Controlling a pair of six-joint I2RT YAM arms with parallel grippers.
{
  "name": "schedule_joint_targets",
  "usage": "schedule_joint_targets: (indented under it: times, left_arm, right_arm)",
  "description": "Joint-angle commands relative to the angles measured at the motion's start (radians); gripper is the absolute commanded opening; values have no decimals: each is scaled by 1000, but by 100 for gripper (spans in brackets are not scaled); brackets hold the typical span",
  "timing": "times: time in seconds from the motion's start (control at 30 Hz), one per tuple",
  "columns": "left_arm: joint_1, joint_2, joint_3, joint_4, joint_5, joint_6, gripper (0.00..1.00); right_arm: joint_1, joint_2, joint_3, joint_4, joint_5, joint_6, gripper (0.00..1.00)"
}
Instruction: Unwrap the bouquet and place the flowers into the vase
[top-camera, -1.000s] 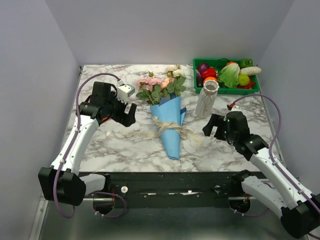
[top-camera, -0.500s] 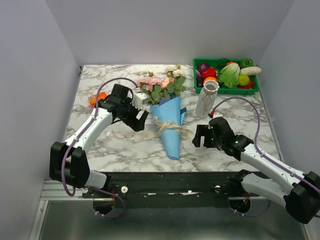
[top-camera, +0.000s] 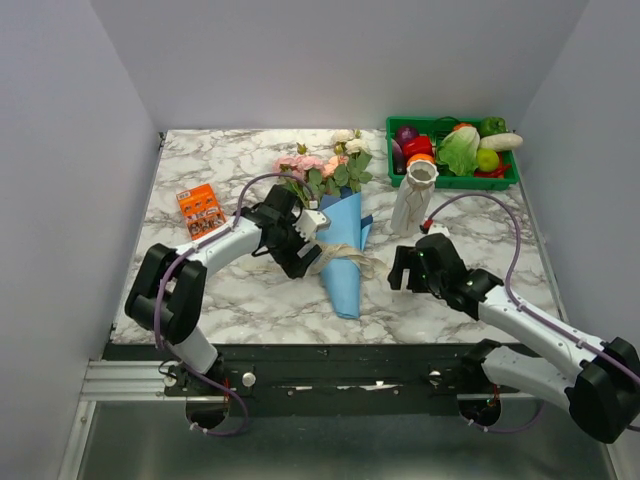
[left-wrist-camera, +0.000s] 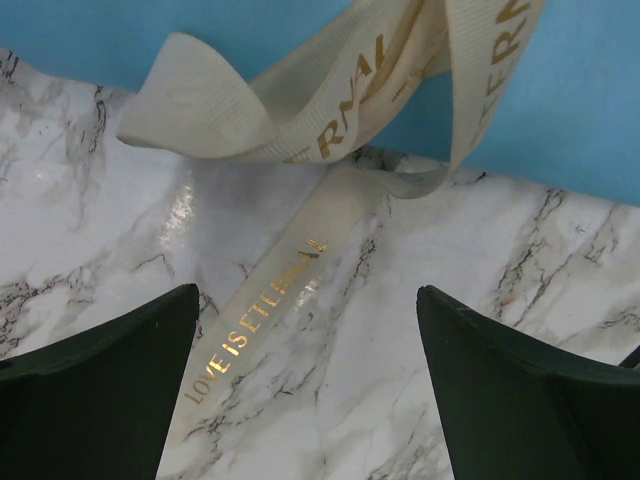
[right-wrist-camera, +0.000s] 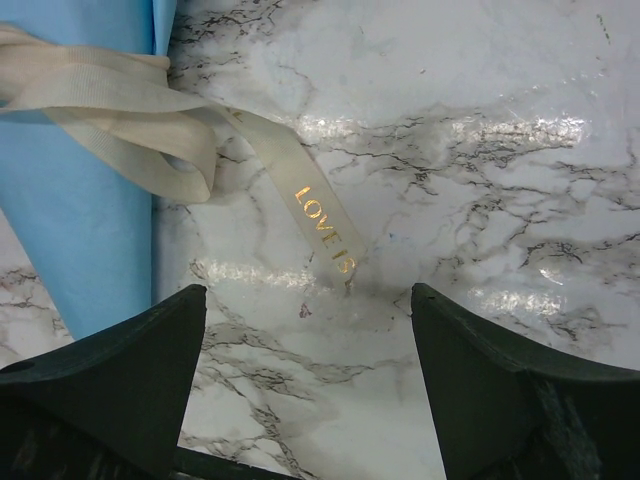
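Our left gripper (top-camera: 306, 258) has swung in to the left of the bouquet (top-camera: 341, 278) and is spread wide over its ribbon (left-wrist-camera: 270, 290); our right gripper (top-camera: 405, 275), opposite, gapes empty.

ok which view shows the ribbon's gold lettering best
The left wrist view: the ribbon lies flat and close up, its gold words readable in full. The right wrist view shows another tail with only the first two words. The top view shows just a beige band around the bouquet, lettering unreadable.
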Motion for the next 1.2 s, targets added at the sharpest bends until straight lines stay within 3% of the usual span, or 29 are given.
schedule_joint_targets:
  times: [0.0,0.53,0.6,0.63,0.73,0.9,1.0,1.03,1.17]
  left_arm:
    - [-13,36,-9,91,-36,37,99]
    - [-90,138,-5,180,57,54,97]
    - [-99,165,12,156,51,66,86]
    - [-99,167,15,150,51,71,70]
    - [-99,170,0,148,27,75,44]
    - [-99,179,-15,122,-5,74,32]
    - [-99,182,-22,125,-24,59,14]
    - [-99,177,-18,119,-27,52,0]
    - [-96,115,-12,101,-25,26,0]
  right_arm:
    - [7,-38,-8,-12,49,28,89]
    - [7,-9,-20,-17,69,71,89]
    - [7,-1,-18,-12,69,73,89]
    - [7,4,-18,-8,68,77,89]
    - [8,22,-9,0,69,84,88]
    - [8,62,8,23,68,81,88]
    - [7,108,22,48,65,73,88]
    - [7,122,23,64,65,73,88]
    - [7,215,46,124,62,45,88]
